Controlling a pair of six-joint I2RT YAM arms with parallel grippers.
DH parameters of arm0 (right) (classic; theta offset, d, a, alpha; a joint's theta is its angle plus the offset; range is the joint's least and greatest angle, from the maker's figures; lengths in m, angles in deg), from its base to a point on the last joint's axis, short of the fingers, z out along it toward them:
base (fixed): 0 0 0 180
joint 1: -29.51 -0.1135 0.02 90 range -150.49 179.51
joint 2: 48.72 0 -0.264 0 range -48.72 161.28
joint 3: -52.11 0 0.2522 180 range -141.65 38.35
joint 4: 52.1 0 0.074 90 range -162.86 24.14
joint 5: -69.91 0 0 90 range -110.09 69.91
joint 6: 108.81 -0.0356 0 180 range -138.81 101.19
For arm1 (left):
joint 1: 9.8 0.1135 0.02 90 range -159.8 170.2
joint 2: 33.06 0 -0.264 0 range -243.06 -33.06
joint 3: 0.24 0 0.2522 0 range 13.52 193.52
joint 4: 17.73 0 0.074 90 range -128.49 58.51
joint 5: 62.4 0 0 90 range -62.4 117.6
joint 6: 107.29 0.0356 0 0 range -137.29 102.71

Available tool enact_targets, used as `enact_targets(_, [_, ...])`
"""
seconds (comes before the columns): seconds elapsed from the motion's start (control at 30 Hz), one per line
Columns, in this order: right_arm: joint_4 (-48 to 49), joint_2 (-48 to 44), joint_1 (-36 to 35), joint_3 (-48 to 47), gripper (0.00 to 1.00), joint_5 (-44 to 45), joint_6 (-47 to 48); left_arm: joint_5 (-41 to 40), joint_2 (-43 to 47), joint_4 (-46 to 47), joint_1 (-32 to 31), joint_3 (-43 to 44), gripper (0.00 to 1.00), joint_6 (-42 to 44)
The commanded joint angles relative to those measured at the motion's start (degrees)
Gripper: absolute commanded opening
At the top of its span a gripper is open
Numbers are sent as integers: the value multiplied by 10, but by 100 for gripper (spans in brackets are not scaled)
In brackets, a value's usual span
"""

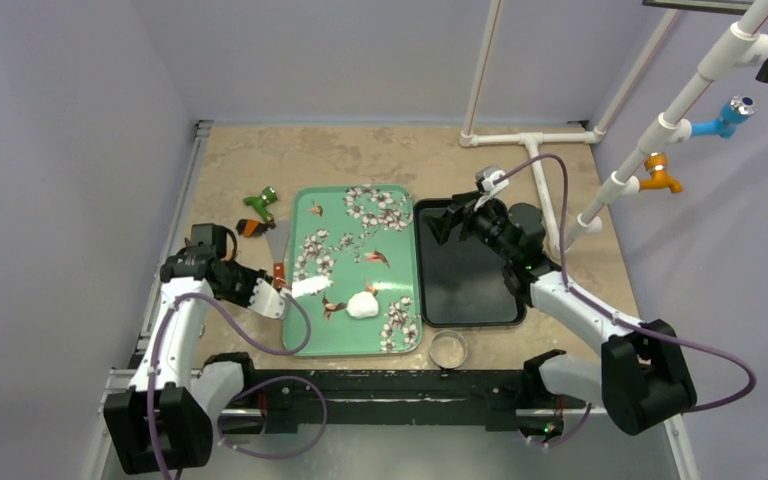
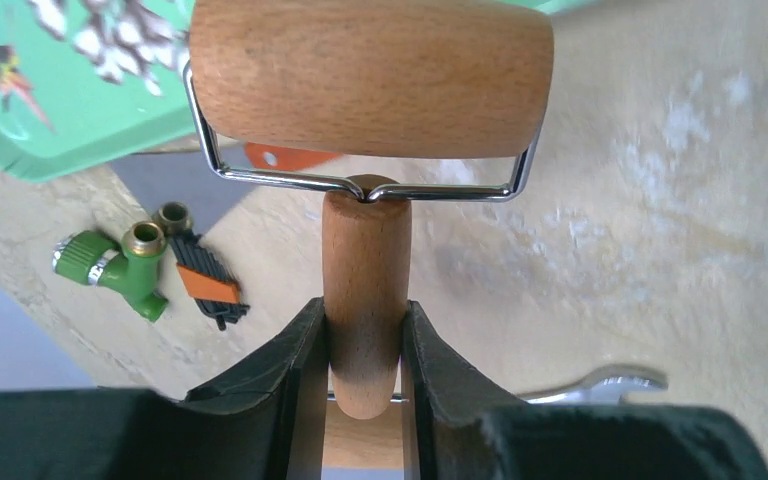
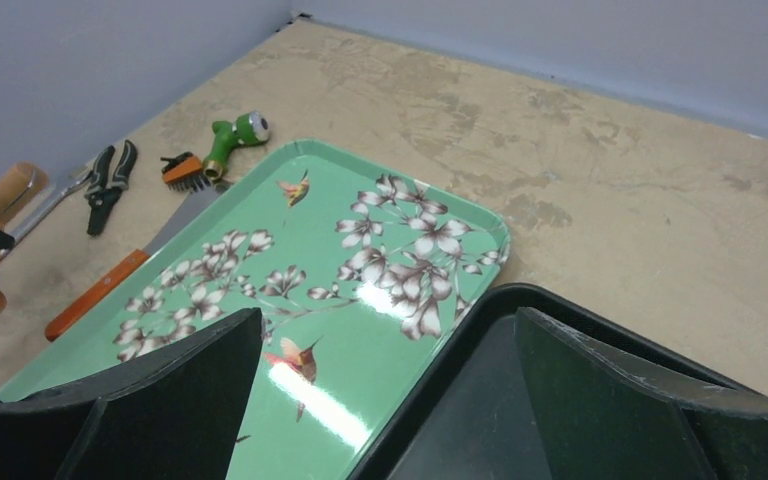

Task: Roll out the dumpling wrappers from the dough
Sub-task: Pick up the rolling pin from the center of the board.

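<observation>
Table [image 1: 360,150] first, since it carries everything. The green floral tray [image 1: 355,250] sits in the middle, with the black tray [image 1: 465,290] butted against its right edge.

The left gripper [image 2: 363,318] is at the green tray's left edge, toward the near corner. It's clamped on the wooden handle of a pastry roller [image 2: 370,80], one finger each side, with the barrel lying crosswise out front. The right gripper [image 3: 385,330] hangs over the black tray's far left corner, jaws spread wide and nothing between them.

The bit that matters is the dough [image 1: 363,305]. It's a small white lump on the green tray, close to the near edge and a little right of the tray's middle. From the roller it lies off to the right, with some bare tray between them. The lump is roundish (no real long axis to line up with), so my guess is the barrel just needs carrying right and setting down on top. The left arm is clearly nearer and has the tool anyway. The right one is well apart, up at the far end.

I can't see any flat dumpling wrappers for sure. In the top view there's a pale patch [image 1: 310,287] just ahead of the left gripper. I take it for a flat piece of dough, but I can't be sure.

The metal ring cutter [image 1: 448,348] sits on the table just off the green tray's near right corner.
</observation>
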Motion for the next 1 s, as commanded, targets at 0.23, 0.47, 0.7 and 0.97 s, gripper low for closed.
enact_targets(0.23, [-85, 123, -184, -157, 99, 68, -238, 290, 49, 72, 0, 36, 0, -264])
enact_targets(0.47, [-97, 246, -311, -306, 99, 42, -282, 296, 66, 260, -40, 12, 0, -492])
enact_targets(0.7, [-121, 337, -331, -387, 90, 55, -311, 289, 66, 283, -68, 5, 0, -522])
enact_targets(0.97, [-132, 396, -333, -431, 63, 63, -331, 293, 63, 300, -85, 4, 0, -543])
